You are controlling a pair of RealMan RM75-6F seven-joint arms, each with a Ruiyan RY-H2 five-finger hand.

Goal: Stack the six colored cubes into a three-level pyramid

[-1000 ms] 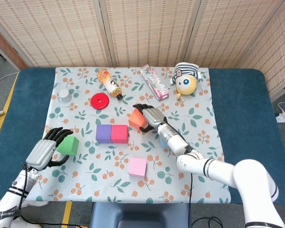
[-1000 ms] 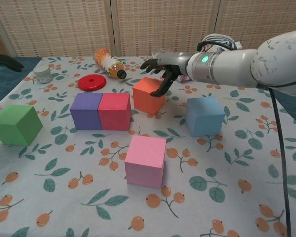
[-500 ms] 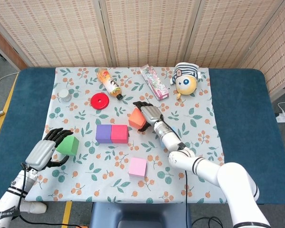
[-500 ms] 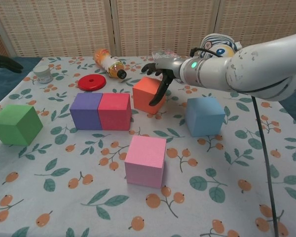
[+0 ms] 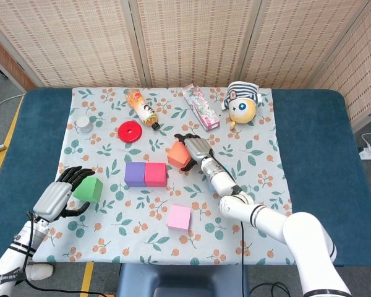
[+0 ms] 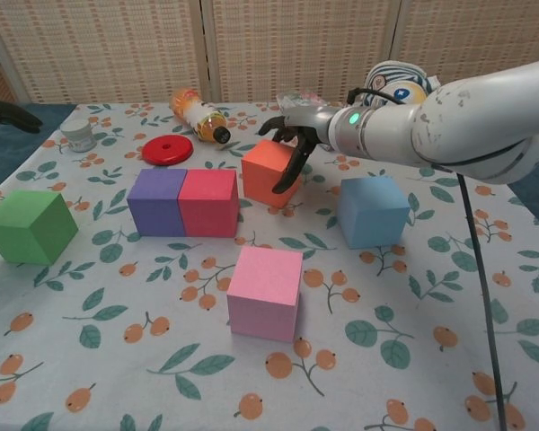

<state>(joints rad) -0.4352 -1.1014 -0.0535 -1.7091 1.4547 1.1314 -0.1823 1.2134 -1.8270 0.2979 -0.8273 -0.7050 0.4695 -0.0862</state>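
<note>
I count six cubes on the flowered cloth [image 5: 269,124], none stacked yet. The purple cube [image 6: 157,201] and the red cube [image 6: 208,202] sit side by side, touching, as a row of two. The orange cube [image 6: 268,171] is just beyond the red one's right end, turned at an angle to it and apart from it. The blue cube [image 6: 372,210] stands alone to the right, the pink cube [image 6: 266,291] alone nearer me, and the green cube [image 6: 29,225] far off at the left edge of the cloth.

My right hand [image 6: 296,136] is over the orange cube with its fingers draped on the top and right face, touching it; I can't tell whether it has a real grip. In the head view that arm hides most of the blue cube. My left hand [image 5: 63,192] is beside the green cube with its fingers curled around it; whether it is clamped or only resting there I cannot tell.

Behind the cubes lie one red disc [image 5: 130,132], one orange bottle [image 5: 143,108] on its side, one small jar [image 5: 83,124], one pink packet [image 5: 200,107] and one round plush toy [image 5: 243,104]. All of these are well clear of the row.
</note>
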